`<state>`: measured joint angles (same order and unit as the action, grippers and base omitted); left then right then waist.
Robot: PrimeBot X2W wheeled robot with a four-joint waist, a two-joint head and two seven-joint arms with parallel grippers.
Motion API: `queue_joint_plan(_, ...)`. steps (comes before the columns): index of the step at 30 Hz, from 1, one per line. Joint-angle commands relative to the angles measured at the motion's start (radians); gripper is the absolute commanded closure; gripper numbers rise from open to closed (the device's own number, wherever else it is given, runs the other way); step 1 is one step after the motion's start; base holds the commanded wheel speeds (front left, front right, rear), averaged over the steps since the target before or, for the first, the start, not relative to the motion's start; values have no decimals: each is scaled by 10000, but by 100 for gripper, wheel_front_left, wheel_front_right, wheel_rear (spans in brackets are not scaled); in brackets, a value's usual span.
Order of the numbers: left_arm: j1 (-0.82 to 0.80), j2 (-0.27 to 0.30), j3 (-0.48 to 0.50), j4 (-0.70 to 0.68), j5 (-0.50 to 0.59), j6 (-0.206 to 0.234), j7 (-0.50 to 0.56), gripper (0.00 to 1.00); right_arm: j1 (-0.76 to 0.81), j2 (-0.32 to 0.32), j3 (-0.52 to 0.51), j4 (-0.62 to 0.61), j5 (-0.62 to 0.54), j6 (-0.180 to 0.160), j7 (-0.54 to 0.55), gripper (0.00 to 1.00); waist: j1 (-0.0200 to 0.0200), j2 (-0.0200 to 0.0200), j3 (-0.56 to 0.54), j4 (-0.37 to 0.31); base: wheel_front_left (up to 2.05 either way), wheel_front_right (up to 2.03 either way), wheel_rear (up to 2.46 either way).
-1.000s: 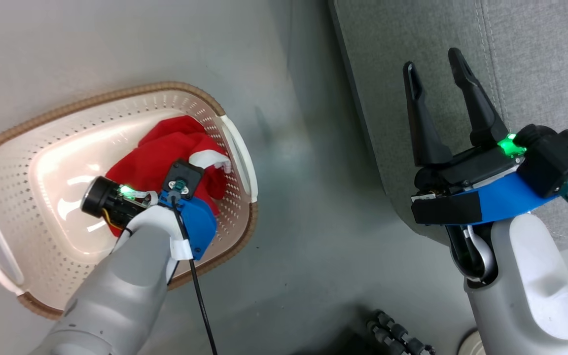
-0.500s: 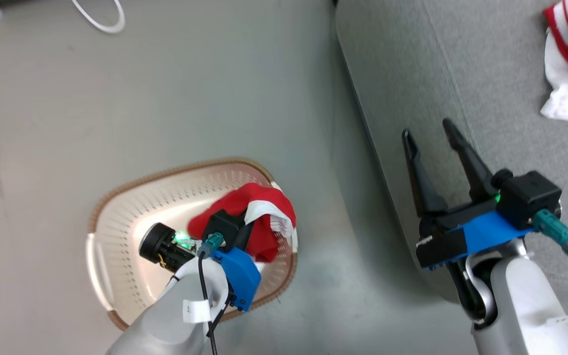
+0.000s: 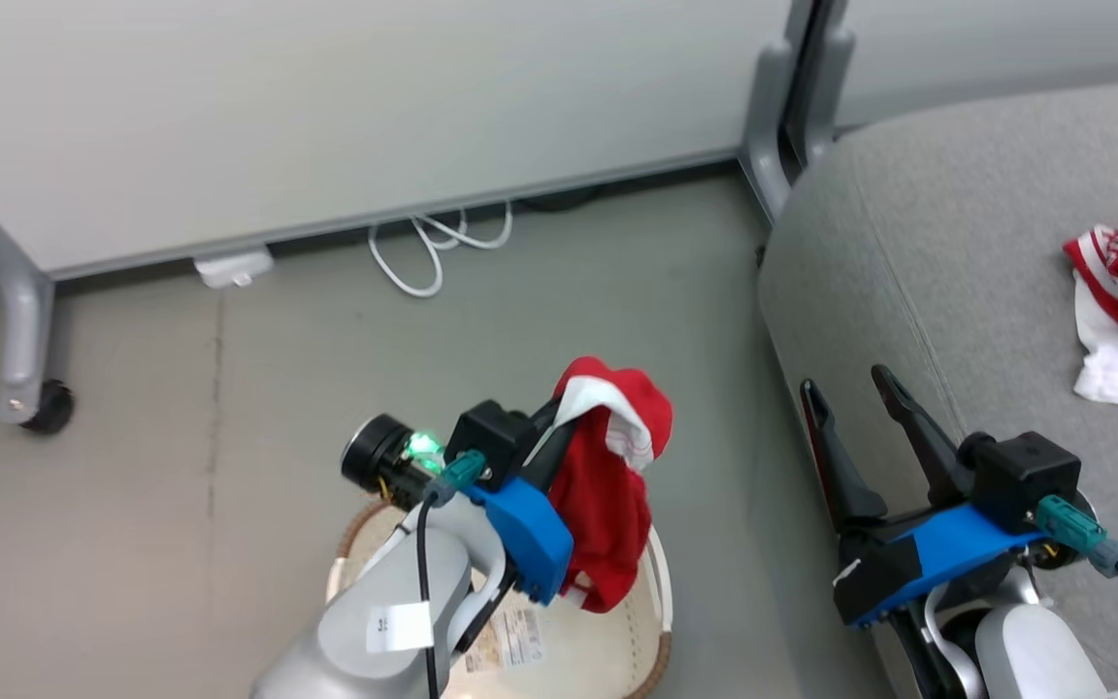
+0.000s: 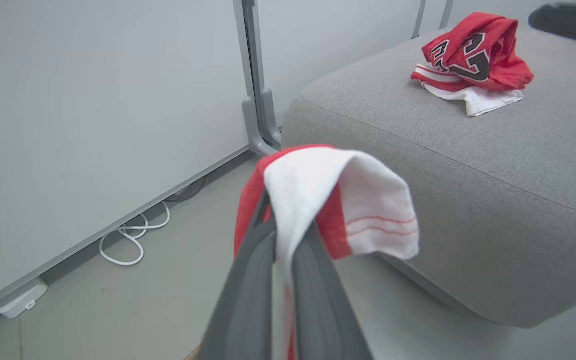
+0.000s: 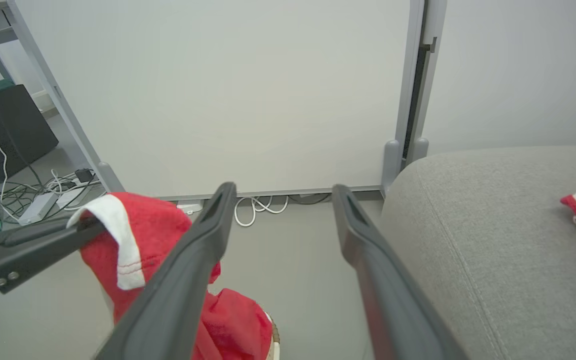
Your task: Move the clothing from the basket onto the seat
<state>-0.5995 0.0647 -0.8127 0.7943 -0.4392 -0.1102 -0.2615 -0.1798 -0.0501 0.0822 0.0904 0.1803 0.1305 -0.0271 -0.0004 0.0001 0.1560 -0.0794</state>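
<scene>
Left gripper (image 3: 557,419) clamped on red garment (image 3: 603,505) over basket (image 3: 658,592); right gripper (image 3: 842,382) spread, empty — jersey (image 4: 473,55) lettering unreadable.

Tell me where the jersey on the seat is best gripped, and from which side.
Probably the raised red bunch of the jersey, from straight above: it humps up off the seat, giving a fold to pinch, while its white edge lies flat.

clothing (image 3: 608,505) — soft cloth, seat (image 3: 957,243) — rough fabric
</scene>
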Motion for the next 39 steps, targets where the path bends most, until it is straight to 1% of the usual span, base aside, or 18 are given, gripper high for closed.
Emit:
queue_joint_plan(1,-383,-32,17,-205,-91,-104,-53,100,308,-6,-69,47,114,5,65,0,4,-1,-797,656,0,0,0)
queue_joint_plan(8,-1190,-143,-414,-492,-675,-201,35,100,727,-6,-28,127,193,5,226,0,4,-1,-1360,962,0,0,0)
queue_joint_plan(11,-1528,-150,-777,-847,-1270,-211,307,100,828,-6,61,105,233,5,282,0,4,-1,-1485,1039,0,0,0)
queue_joint_plan(12,-1528,-150,-777,-847,-1270,-211,307,100,828,-6,61,105,233,5,282,0,4,-1,-1485,1039,0,0,0)
queue_joint_plan(16,-2052,-140,-1177,-1169,-1920,-192,642,100,890,-7,201,106,304,5,340,0,4,-1,-1548,1105,0,0,0)
queue_joint_plan(20,-2404,-139,-1507,-1334,-2411,6,799,100,829,-7,312,79,319,5,397,0,4,-1,-1522,1119,0,0,0)
queue_joint_plan(23,-2483,-143,-1720,-1319,-2672,139,740,100,747,-7,389,60,329,5,399,0,4,-1,-1452,1095,0,0,0)
queue_joint_plan(33,-2728,-142,-2386,-1078,-3246,261,465,100,640,-6,505,128,357,5,371,0,4,-1,-1240,999,0,0,0)
queue_joint_plan(39,-2918,-143,-2673,-996,-3502,350,326,100,295,-40,928,397,362,5,721,0,4,-1,-1114,929,0,0,0)
